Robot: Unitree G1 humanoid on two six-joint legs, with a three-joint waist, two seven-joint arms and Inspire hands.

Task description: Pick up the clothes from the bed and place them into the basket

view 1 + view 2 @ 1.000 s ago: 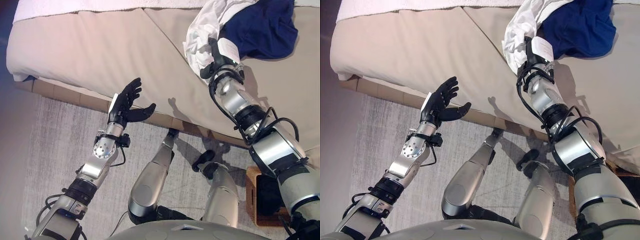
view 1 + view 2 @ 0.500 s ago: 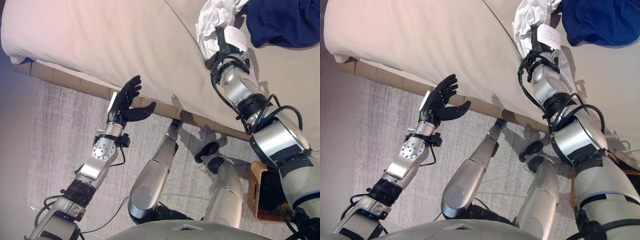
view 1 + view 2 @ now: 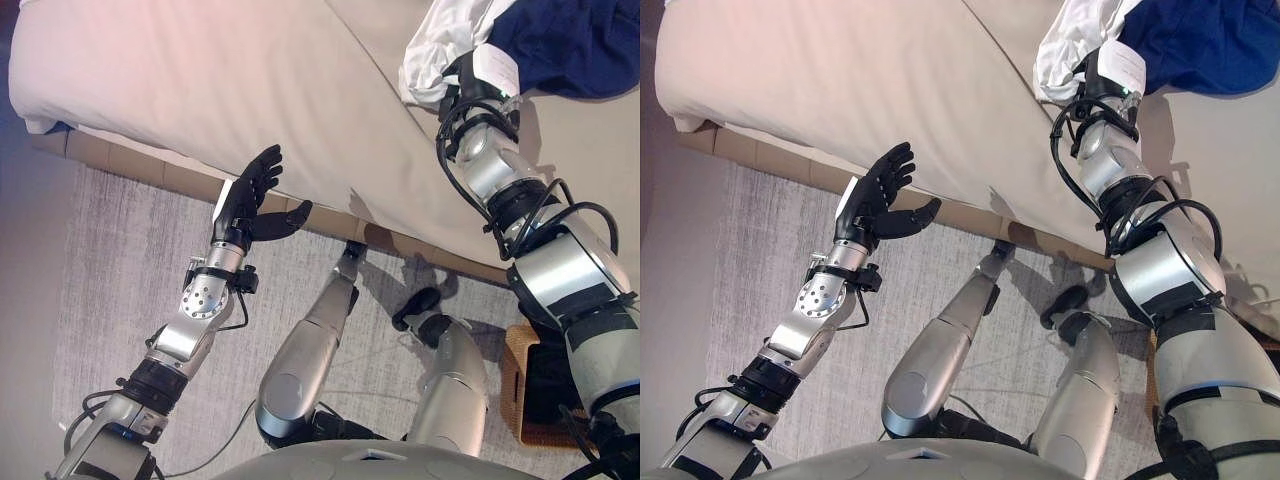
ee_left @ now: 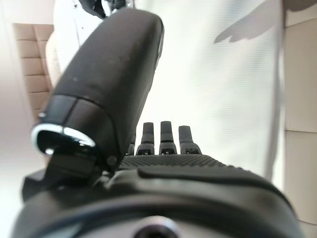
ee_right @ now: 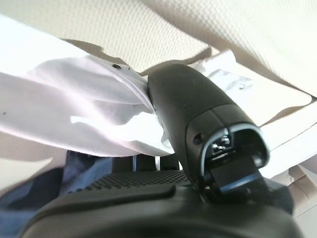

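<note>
A crumpled white garment [image 3: 437, 48] lies at the far right of the beige bed [image 3: 250, 90], and a navy garment [image 3: 570, 42] is spread beside it. My right hand [image 3: 468, 82] sits at the white garment's near edge. In the right wrist view its thumb [image 5: 185, 106] presses the white garment [image 5: 74, 94] against the curled fingers, with navy cloth [image 5: 69, 171] below. My left hand [image 3: 250, 200] is held open, palm facing right, over the bed's near edge and holds nothing. A wicker basket [image 3: 512, 372] stands on the floor at the lower right, partly hidden by my right arm.
The bed's tan padded base [image 3: 130, 160] runs diagonally across the view above a grey rug [image 3: 110, 280]. A wide stretch of bare mattress [image 3: 840, 70] lies between my two hands.
The whole picture has shifted, so the camera moved. My right hand stays at the white garment, which now looks more bunched. The left hand keeps its open pose.
</note>
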